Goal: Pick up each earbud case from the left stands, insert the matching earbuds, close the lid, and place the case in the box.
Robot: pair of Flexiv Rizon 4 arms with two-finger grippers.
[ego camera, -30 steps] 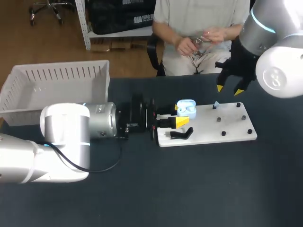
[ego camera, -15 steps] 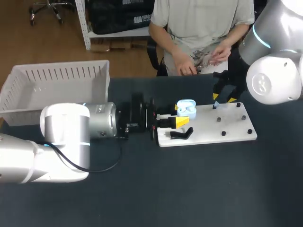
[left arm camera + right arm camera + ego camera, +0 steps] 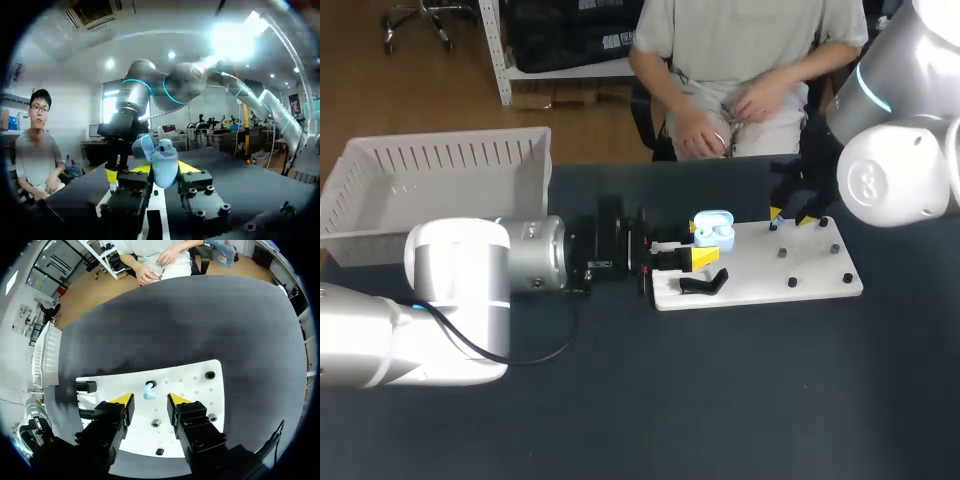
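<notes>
Blue case (image 3: 162, 162), lid open, is sitting pinched in the left gripper (image 3: 164, 172) above the board (image 3: 760, 280). The right gripper (image 3: 150, 399), spread, is hovering over an earbud (image 3: 148, 392); lowering and closing on it likely comes next.

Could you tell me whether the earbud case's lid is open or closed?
Open: the lid stands tilted up off the earbud case held in the left claw.
</notes>
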